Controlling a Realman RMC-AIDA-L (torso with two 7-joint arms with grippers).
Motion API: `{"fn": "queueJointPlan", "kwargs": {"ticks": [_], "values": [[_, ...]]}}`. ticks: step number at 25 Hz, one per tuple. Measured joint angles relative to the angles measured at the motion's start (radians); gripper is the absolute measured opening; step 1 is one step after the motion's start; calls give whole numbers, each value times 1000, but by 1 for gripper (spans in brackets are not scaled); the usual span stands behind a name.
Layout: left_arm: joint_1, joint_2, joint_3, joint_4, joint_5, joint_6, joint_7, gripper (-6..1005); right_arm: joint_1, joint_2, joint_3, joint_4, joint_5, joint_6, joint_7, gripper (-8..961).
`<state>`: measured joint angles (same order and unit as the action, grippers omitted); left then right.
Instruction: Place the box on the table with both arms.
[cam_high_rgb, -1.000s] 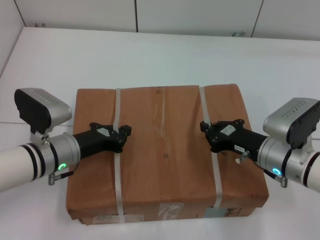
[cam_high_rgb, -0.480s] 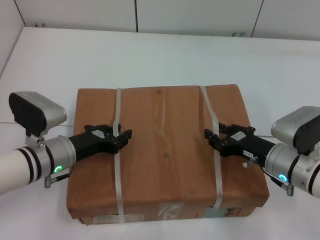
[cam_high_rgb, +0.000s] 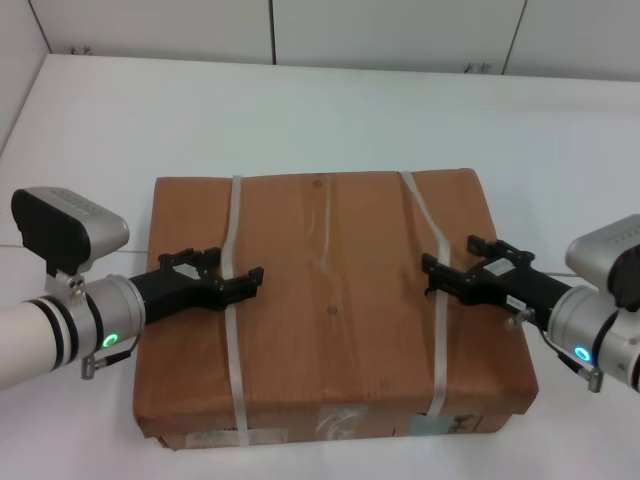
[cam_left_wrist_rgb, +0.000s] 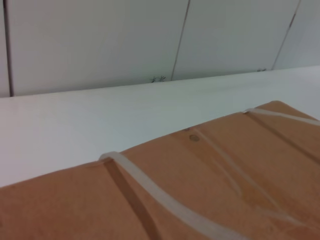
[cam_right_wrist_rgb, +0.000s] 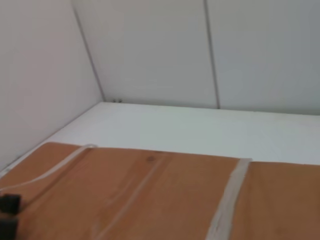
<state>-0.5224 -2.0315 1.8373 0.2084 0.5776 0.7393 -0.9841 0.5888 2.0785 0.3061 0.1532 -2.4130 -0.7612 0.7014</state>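
The brown cardboard box (cam_high_rgb: 330, 300) lies flat on the white table (cam_high_rgb: 300, 110), with its labels on the near side. Two white straps cross it, one on the left (cam_high_rgb: 232, 370) and one on the right (cam_high_rgb: 438, 350). My left gripper (cam_high_rgb: 236, 268) is open low over the box top at the left strap and holds nothing. My right gripper (cam_high_rgb: 452, 260) is open at the right strap and is empty too. The left wrist view shows the box top (cam_left_wrist_rgb: 225, 170) and a strap (cam_left_wrist_rgb: 165, 200). The right wrist view shows the box (cam_right_wrist_rgb: 150, 190) and a strap (cam_right_wrist_rgb: 227, 200).
White wall panels (cam_high_rgb: 390, 30) stand behind the table's far edge. Bare tabletop surrounds the box on all sides, widest beyond it. A dark part, probably of the other gripper (cam_right_wrist_rgb: 7, 212), shows at the edge of the right wrist view.
Both grippers have opened and drawn back outward along the box top, the left to the left, the right to the right. The straps now bend outward. The box has not moved.
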Motion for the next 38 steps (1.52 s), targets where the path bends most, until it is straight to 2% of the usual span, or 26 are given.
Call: {"fn": "queueJointPlan", "kwargs": {"ticks": [3, 6, 8, 13, 15, 17, 20, 21, 22, 24, 27, 31, 38], "values": [[10, 2, -10, 11, -2, -1, 2, 683, -15, 0, 27, -14, 0, -25, -5, 768], [32, 10, -28, 39, -2, 13, 2, 784, -36, 0, 54, -39, 0, -75, -6, 815], [51, 17, -33, 68, -2, 24, 2, 784, -50, 0, 76, -52, 0, -110, -7, 847], [99, 31, -85, 120, 5, 74, 5, 784, -66, 0, 113, -87, 0, -184, -8, 846], [109, 38, -104, 121, 5, 118, 9, 784, -70, 0, 117, -106, 0, -241, -15, 845], [124, 50, -125, 123, 5, 219, 17, 784, -77, 0, 114, -127, -2, -332, -38, 845], [147, 75, -142, 124, 5, 426, 28, 784, -83, -4, 96, -156, -16, -458, -73, 844], [156, 98, -143, 122, 11, 554, 32, 784, -80, -5, 83, -168, -24, -491, -72, 844], [156, 98, -143, 122, 11, 554, 32, 784, -72, -7, 61, -182, -37, -524, -61, 843], [154, 131, -138, 118, 35, 677, 30, 784, -50, -10, 11, -205, -69, -588, -19, 843], [147, 156, -141, 120, 96, 755, 33, 784, 2, -14, -80, -273, -116, -725, 74, 842], [132, 161, -144, 119, 166, 787, 41, 784, 47, -12, -150, -372, -119, -831, 127, 841], [124, 148, -142, 120, 195, 788, 57, 784, 55, -9, -156, -380, -117, -833, 125, 841]]}}
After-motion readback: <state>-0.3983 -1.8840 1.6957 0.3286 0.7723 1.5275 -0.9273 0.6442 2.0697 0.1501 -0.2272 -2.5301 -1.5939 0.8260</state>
